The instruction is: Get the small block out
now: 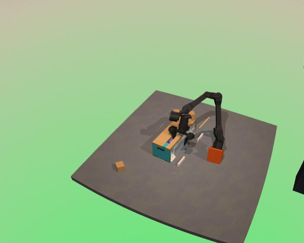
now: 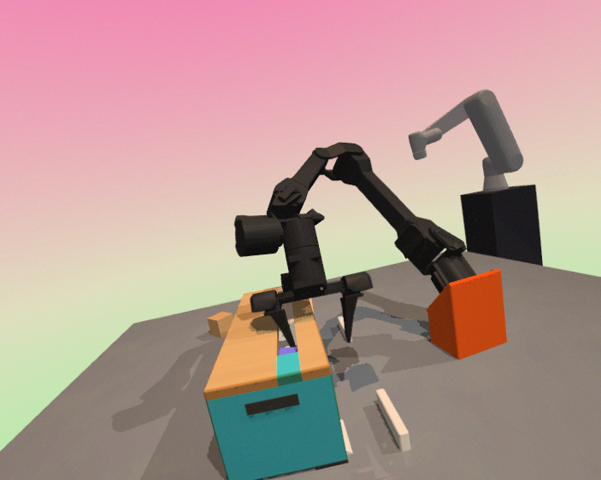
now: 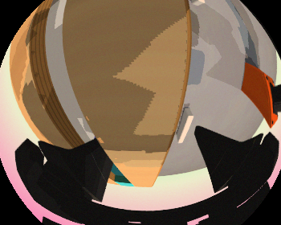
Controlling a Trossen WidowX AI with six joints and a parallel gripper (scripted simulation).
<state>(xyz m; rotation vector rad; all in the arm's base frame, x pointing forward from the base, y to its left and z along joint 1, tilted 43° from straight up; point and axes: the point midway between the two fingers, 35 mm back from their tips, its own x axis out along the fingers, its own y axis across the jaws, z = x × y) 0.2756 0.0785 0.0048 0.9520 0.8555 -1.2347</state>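
Observation:
The box (image 1: pixel 161 154) (image 2: pixel 285 438) (image 3: pixel 124 40) has a teal end wall, a wooden top with a long slot, and a clear front. The small purple block (image 1: pixel 170 140) (image 2: pixel 287 350) shows through the slot, near the teal end; in the wrist view it is almost wholly hidden by a finger. My gripper (image 1: pixel 180 141) (image 2: pixel 321 343) (image 3: pixel 146 134) is open and empty, pointing down and straddling the front strip of the top. One fingertip is at the slot, close behind the block on the side away from the teal end; whether they touch is unclear. The other finger hangs outside the clear front.
White bars (image 1: pixel 181 161) (image 2: pixel 391 418) lie in front of the box. The orange arm base (image 1: pixel 215 155) (image 2: pixel 476 314) (image 3: pixel 258 88) stands beyond them. Wooden blocks (image 1: pixel 192 116) and a thin stick (image 1: pixel 204 122) lie near the far end. A wooden cube (image 1: pixel 120 166) lies off the teal end.

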